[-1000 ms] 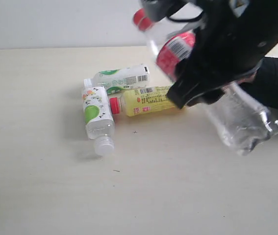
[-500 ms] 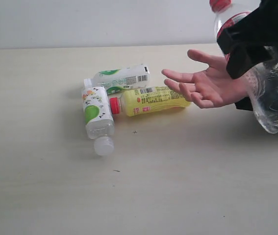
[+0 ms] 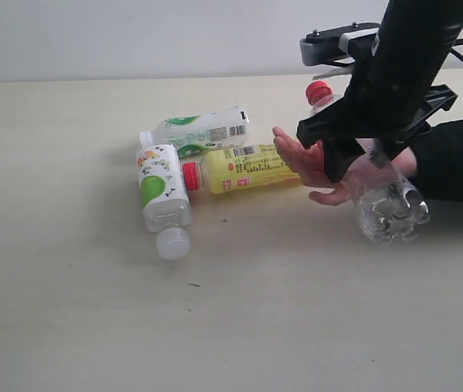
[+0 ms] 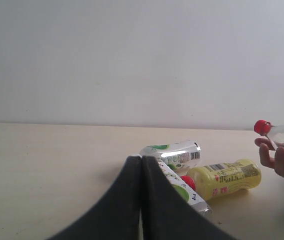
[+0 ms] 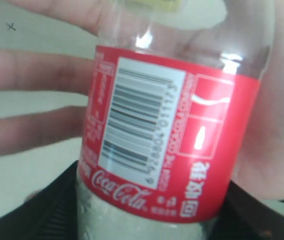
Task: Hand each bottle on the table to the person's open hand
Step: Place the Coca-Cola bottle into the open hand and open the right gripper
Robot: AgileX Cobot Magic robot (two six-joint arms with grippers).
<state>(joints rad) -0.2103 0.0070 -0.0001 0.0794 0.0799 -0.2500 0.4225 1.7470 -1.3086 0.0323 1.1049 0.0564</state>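
**Mia:** Where is the clear bottle (image 3: 382, 196) with the red cap?

**Ben:** It is right on the person's open hand (image 3: 303, 158), lying across the palm. The right gripper (image 3: 355, 151) pinches it around the red label, one jaw on each side.

**Mia:** So is it handed over?

**Ben:** Not yet, I think. The gripper has to let go first. That makes it the first bottle, almost done.

**Mia:** What is left?

**Ben:** Three more lie on the table (image 3: 68, 310). The yellow bottle (image 3: 251, 167) is just beside the hand's fingertips. A white-and-green bottle (image 3: 202, 129) is past the yellow one, farther from the hand. Another white-and-green bottle (image 3: 162, 189) is the farthest from the hand.

**Mia:** Count them all!

**Ben:** Four bottles: one clear, one yellow, two white-and-green. One hand. Two grippers.

**Mia:** And the other gripper?

**Ben:** The left gripper (image 4: 142, 165) is well apart from the hand. Its jaws are pressed together with nothing between them.
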